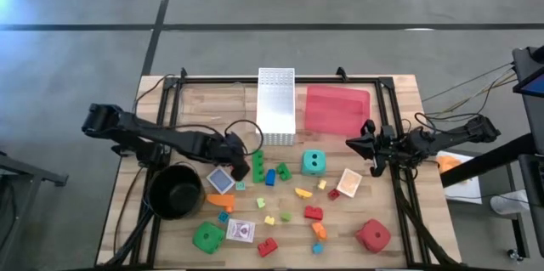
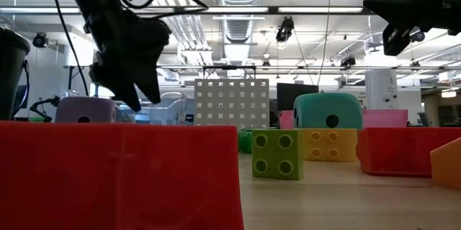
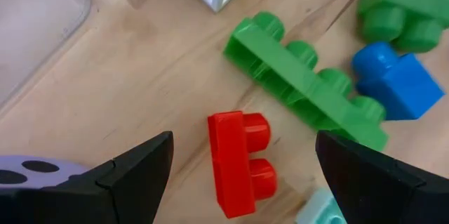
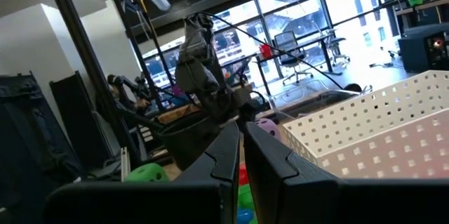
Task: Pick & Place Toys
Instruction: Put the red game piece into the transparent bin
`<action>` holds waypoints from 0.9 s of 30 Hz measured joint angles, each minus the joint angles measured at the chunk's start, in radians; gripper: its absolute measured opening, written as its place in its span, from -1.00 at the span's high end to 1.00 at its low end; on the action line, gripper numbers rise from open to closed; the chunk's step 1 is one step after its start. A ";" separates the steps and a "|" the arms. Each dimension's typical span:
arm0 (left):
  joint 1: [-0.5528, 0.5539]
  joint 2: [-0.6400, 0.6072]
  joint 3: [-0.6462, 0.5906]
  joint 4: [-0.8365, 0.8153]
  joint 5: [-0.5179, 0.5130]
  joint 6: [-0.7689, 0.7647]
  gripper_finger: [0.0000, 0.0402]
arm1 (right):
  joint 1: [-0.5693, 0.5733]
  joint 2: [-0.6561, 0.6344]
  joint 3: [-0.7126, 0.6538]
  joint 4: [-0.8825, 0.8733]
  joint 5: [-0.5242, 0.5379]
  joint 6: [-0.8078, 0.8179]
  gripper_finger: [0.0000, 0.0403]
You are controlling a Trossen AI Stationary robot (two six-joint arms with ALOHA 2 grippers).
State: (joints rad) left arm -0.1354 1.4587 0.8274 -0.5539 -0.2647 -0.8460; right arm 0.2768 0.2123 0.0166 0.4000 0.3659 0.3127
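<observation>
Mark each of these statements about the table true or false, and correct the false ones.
1. The left gripper is open above a small red brick. True.
2. The right gripper is shut on a teal die. False: it is shut but holds nothing; the teal die sits on the table.
3. The white basket stands beside the red tray. True.
4. The black pot holds the green die. False: the green die lies on the table in front of the pot.
5. A long green brick lies close to the red brick. True.
</observation>
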 joint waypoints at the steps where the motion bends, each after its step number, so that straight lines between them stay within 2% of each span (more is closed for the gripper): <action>1: 0.001 0.011 0.005 -0.006 0.004 0.002 -0.74 | 0.000 0.000 0.000 0.000 0.000 -0.003 0.90; 13: 0.007 0.199 0.197 -0.222 0.007 0.109 -0.74 | 0.000 0.000 0.000 0.001 0.000 -0.007 0.90; 18: 0.009 0.252 0.217 -0.230 0.051 0.147 -0.74 | 0.000 0.000 0.000 0.000 0.000 -0.006 0.90; 27: 0.030 0.266 0.213 -0.252 0.059 0.151 -0.74 | 0.000 0.000 0.000 0.001 0.000 -0.006 0.90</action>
State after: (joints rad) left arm -0.1059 1.7252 1.0405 -0.8062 -0.2059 -0.6949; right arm 0.2768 0.2123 0.0166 0.4007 0.3660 0.3065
